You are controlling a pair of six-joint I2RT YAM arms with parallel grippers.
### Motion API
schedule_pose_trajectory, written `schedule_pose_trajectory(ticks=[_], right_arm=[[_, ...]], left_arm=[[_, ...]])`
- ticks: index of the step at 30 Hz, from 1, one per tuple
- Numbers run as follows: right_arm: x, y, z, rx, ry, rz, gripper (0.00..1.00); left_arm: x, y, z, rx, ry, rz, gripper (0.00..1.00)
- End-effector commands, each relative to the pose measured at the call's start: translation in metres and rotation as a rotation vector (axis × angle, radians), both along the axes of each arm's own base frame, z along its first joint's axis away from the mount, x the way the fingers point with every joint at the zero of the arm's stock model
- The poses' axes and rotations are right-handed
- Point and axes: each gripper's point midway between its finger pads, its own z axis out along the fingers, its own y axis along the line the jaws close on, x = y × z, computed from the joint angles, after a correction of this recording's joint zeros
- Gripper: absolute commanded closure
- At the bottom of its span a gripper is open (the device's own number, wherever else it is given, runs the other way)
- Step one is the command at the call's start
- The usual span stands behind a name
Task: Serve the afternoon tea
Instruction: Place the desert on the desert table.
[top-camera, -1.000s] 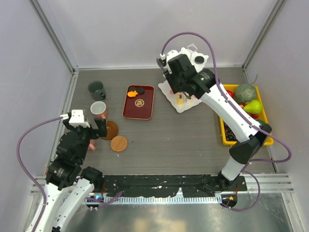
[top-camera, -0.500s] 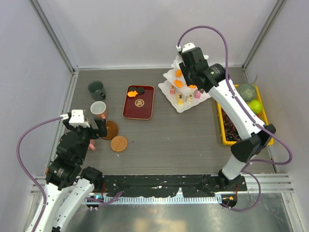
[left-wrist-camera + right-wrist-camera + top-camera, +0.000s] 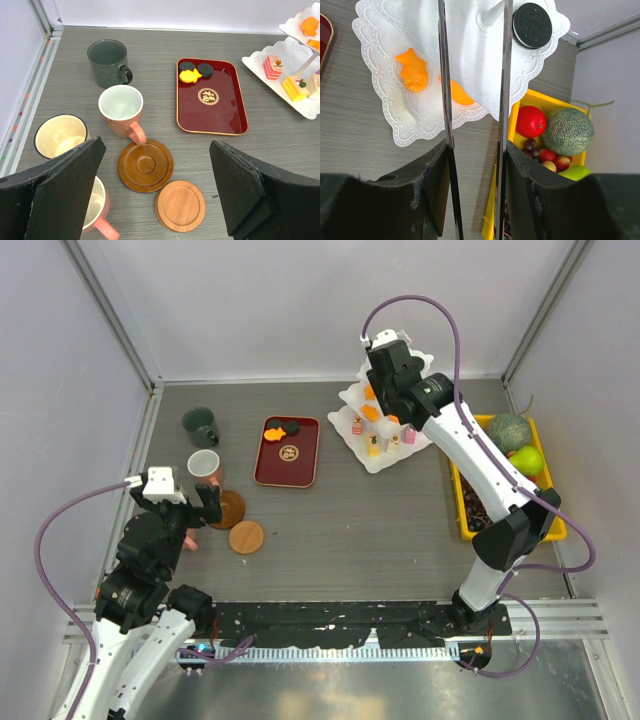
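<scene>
Right tool (image 3: 476, 150) clamps tongs (image 3: 441, 75) above stand (image 3: 470, 50); left tool (image 3: 156, 150) gapes (tray (image 3: 220, 117) reads, seemingly, 福).

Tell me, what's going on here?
Two robot arms are laying out afternoon tea. The right claw holds metal tongs over the white stand, which already carries several sweets. One orange and two black ones lie on the red tray. The left claw hangs open above the mugs and coasters, holding nothing.

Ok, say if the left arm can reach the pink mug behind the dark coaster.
Probably yes: the left gripper hangs open just short of the pink mug, with only the flat dark coaster between them.
</scene>
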Motion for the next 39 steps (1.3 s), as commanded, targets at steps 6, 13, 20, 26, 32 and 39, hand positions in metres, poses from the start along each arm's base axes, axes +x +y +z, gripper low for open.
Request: schedule_pose_trajectory(ticks=[6,13,20,26,32,39], right_arm=[[0.011,-0.007,0.008,-0.014,-0.075,-0.057,0.50],[0.012,-0.006,0.005,-0.023,-0.071,-0.059,0.47],[0.008,0.004,0.012,-0.024,-0.088,-0.029,0.45],[0.001,0.018,0.024,0.001,-0.116,0.023,0.45],[-0.007,0.024,0.038,0.007,-0.154,0.041,0.44],[-0.020,0.045,0.048,0.030,-0.166,0.125,0.45]], left_arm=[[0.003,-0.002,0.010,-0.007,-0.043,-0.007,0.01],[0.003,-0.002,0.010,-0.006,-0.042,-0.006,0.01],[0.002,-0.001,0.011,-0.004,-0.045,-0.006,0.01],[0.003,-0.001,0.010,-0.005,-0.043,-0.006,0.01],[0.003,-0.002,0.010,-0.007,-0.043,-0.006,0.01],[0.003,-0.002,0.010,-0.007,-0.043,-0.009,0.01]])
